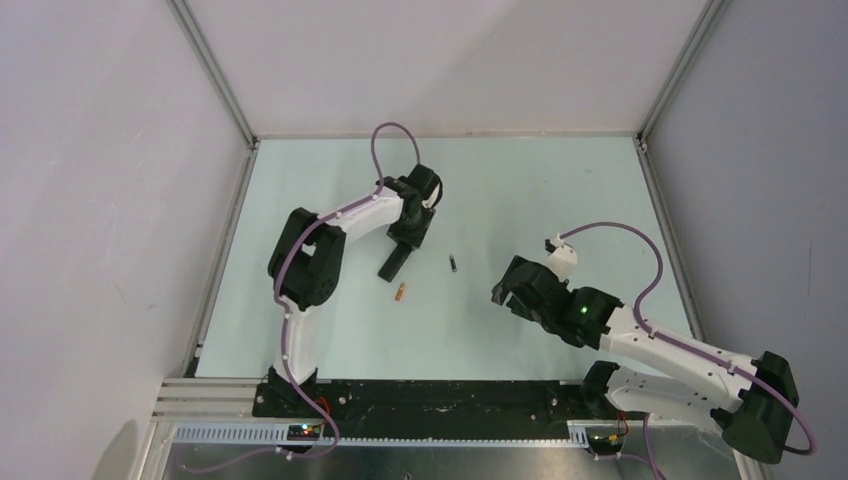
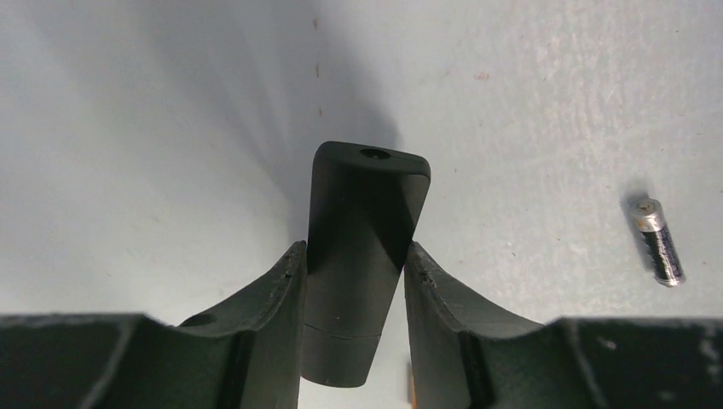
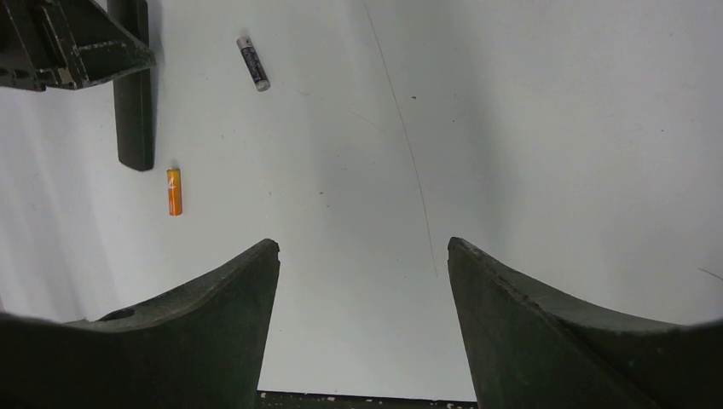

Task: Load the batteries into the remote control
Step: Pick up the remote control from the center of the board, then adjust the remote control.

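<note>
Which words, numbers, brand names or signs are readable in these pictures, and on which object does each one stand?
No text can be read with certainty.
The dark battery carries pale print on its wrapper, too blurred to read.
The orange battery has a small pale mark near one end, too small to read.
The remote control shows no text on the side in view.

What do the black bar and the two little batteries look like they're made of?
Remote control: probably moulded plastic, matte black; dull even surface, rounded edges. Dark battery: metal, seemingly, with a silvery shiny tip and glossy dark wrap. Orange battery: glossy orange wrap, likely over metal; too small to say more.
</note>
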